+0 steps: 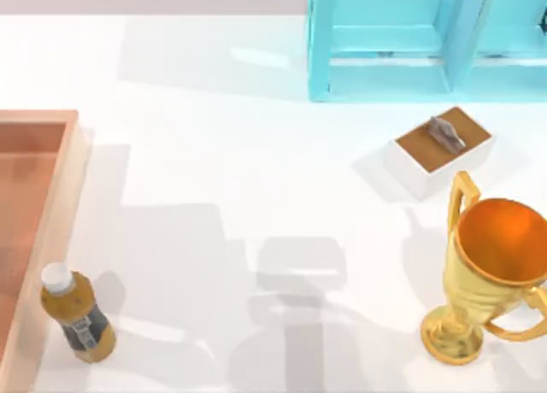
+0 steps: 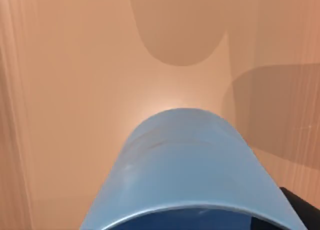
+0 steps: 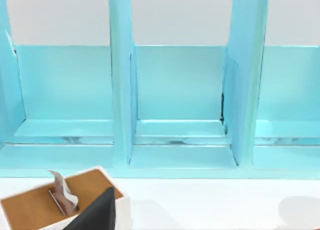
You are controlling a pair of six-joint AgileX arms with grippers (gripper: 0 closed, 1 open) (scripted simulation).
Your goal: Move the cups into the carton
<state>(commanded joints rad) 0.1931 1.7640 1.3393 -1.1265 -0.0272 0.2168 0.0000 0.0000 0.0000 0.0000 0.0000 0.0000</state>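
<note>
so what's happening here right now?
The left wrist view looks down past the blue tumbler at the orange-brown carton floor, so the tumbler is over or in the carton at the table's left. The trophy, small white box and bottle sit outside it.

Plain blue cup [image 2: 190,165] — orange-brown carton [image 1: 43,205]; gold trophy [image 1: 487,273].

Left gripper [image 2: 300,210] dark edge visible; right gripper finger [image 3: 97,212] dark, low.
</note>
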